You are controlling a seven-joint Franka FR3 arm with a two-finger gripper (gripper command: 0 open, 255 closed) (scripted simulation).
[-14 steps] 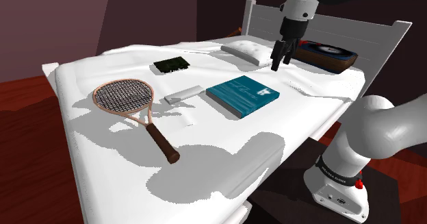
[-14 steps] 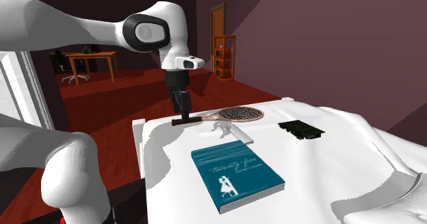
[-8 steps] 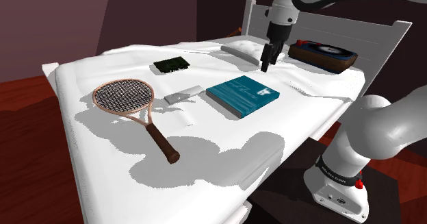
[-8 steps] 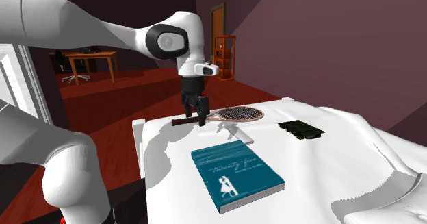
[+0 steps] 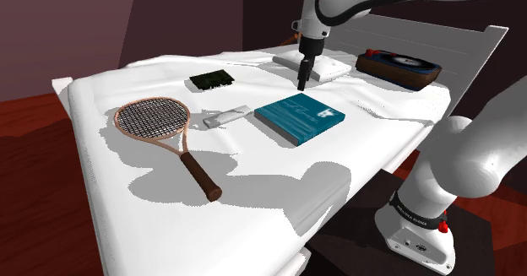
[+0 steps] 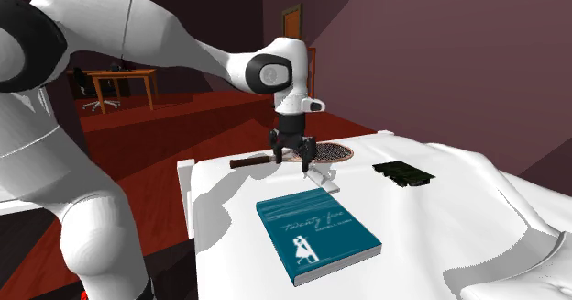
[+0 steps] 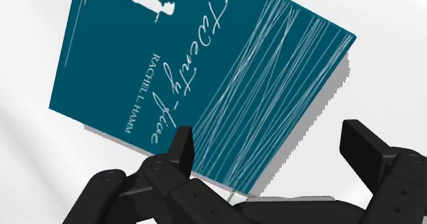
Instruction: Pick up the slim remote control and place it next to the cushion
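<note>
Here the hand hangs over the book, fingers apart.

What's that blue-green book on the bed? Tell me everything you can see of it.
The book is closed and slim, with a teal cover, lying flat and face up on the white bed. White script reads "Twenty-five", with "Rachel L. Hamm" alongside, a small white silhouetted couple and a tangle of thin white lines. Only the bedding touches it; the open tool hangs above, not touching.
</note>
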